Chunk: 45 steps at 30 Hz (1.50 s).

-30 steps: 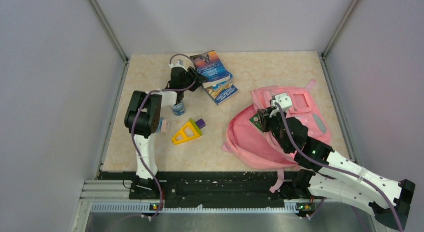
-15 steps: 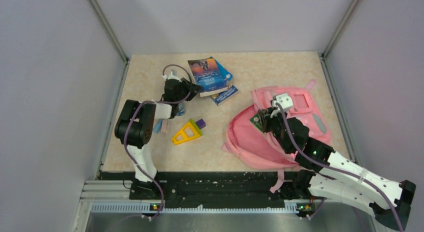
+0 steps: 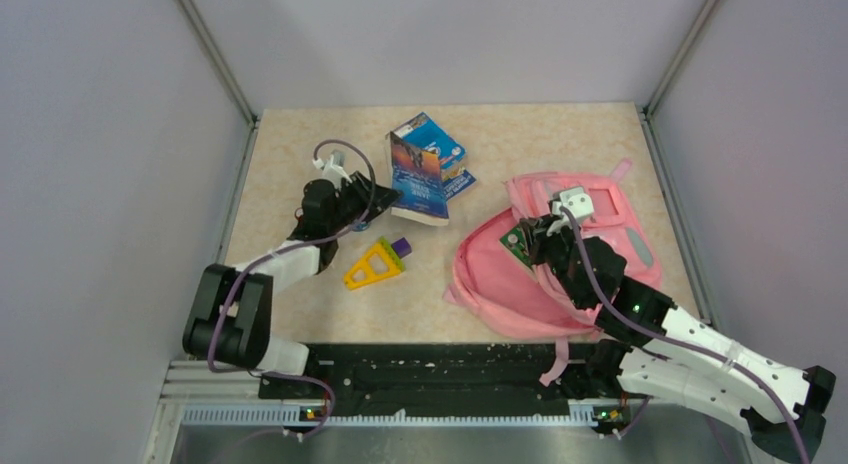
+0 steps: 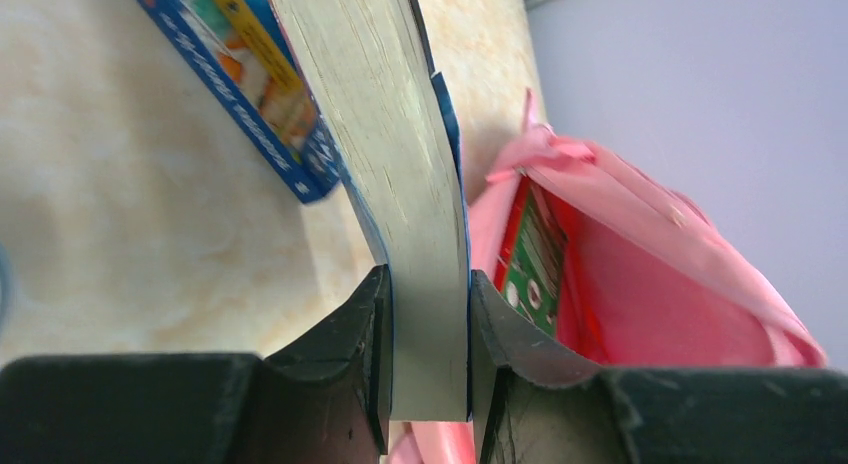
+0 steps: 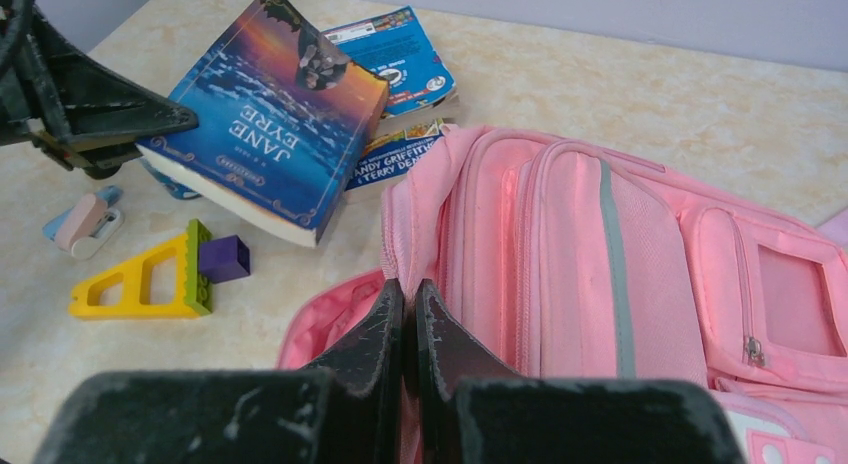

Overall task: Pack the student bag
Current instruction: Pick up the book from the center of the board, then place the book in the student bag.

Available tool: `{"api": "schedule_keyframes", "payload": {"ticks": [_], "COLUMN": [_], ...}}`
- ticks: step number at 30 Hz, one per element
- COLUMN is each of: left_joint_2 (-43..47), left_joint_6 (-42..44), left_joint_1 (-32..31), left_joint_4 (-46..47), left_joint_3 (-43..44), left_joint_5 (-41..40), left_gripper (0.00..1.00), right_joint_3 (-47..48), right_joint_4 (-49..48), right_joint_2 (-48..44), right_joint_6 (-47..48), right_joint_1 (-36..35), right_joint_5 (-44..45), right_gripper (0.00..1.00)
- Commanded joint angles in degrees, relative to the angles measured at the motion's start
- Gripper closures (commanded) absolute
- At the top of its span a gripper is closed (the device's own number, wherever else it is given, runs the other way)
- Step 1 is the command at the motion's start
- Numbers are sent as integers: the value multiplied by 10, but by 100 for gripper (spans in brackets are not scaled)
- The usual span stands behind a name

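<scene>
The student bag (image 3: 500, 284) lies at the right, pink, its main opening facing left. My right gripper (image 5: 410, 289) is shut on the fabric edge of that opening and holds it up. My left gripper (image 4: 428, 294) is shut on a thick blue paperback (image 4: 400, 134), clamped across its page block. The book (image 3: 418, 174) hangs tilted above the table, left of the bag (image 4: 680, 314). In the right wrist view its blue cover (image 5: 270, 124) faces the camera, with the left fingers (image 5: 100, 114) at its left end.
Two more books (image 3: 445, 149) lie stacked at the back centre, also seen in the right wrist view (image 5: 400, 64). A yellow triangle toy (image 3: 375, 267) with a purple block (image 3: 401, 247) sits left of the bag. A small pink and blue piece (image 5: 80, 224) lies nearby.
My left gripper closed on the blue paperback and lifted it off the stack, tilting it upright as the arm swung toward the front of the table. The right gripper kept its hold on the bag.
</scene>
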<state>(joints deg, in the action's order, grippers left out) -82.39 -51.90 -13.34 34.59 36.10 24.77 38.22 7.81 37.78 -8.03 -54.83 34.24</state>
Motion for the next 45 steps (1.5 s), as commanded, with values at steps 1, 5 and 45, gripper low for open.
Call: {"api": "schedule_keyframes", "payload": {"ticks": [1,5,45], "left_joint_2": [108,188,-87], "left_joint_6": [-19,-20,-37], "left_joint_1": [-18,-46,-333], "left_joint_4": [100,63,111], "left_joint_3": [-18,-30,97], "left_joint_5": [92,100,4], "left_gripper": [100,100,100], "right_joint_3": [15,18,52], "right_joint_4": [-50,-46,-56], "right_joint_2": [-19,-21,4], "right_joint_6": [-5,-7,6], "right_joint_1": [5,5,5], "right_joint_5": [-5,-1,5], "right_gripper": [100,100,100]}}
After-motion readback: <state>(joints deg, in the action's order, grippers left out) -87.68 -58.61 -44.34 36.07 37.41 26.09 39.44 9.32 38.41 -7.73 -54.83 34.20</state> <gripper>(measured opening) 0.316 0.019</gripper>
